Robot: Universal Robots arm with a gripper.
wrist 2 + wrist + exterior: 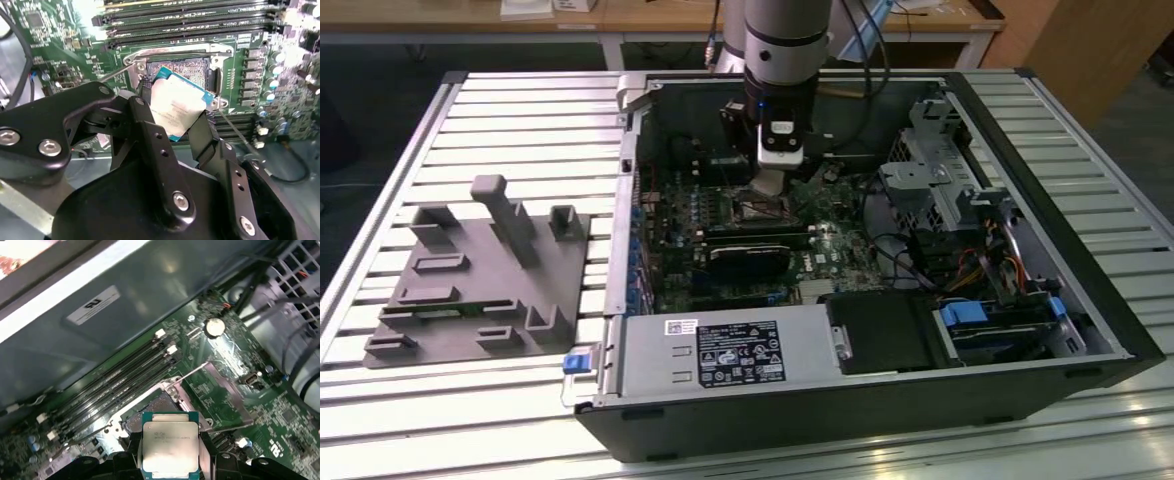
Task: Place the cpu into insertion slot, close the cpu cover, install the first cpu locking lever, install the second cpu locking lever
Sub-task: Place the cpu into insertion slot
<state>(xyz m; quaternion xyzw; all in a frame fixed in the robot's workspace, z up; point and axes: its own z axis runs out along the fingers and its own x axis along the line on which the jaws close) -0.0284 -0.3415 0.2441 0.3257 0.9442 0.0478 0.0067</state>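
Observation:
My gripper (pixel 175 112) is shut on the cpu (pixel 177 107), a flat square chip with a silvery top and a teal edge, pinched at two opposite sides. The chip hangs tilted just above the insertion slot (pixel 186 67), a dark square socket with a metal rim on the green motherboard, and partly covers it. In the first wrist view the cpu (pixel 169 442) sits between the black fingers (pixel 131 452), with the open insertion slot (pixel 150 407) right beyond it. Two thin wire levers (pixel 190 372) stand raised beside the socket. In the exterior view the gripper (pixel 771 182) is low inside the open computer case (pixel 1107 330).
Long black memory slots (pixel 115 385) run along one side of the socket. A black card (pixel 747 255), a drive cage (pixel 934 185) and cables (pixel 987 265) crowd the case. A grey fixture block (pixel 474 275) lies on the slatted table at the exterior view's left.

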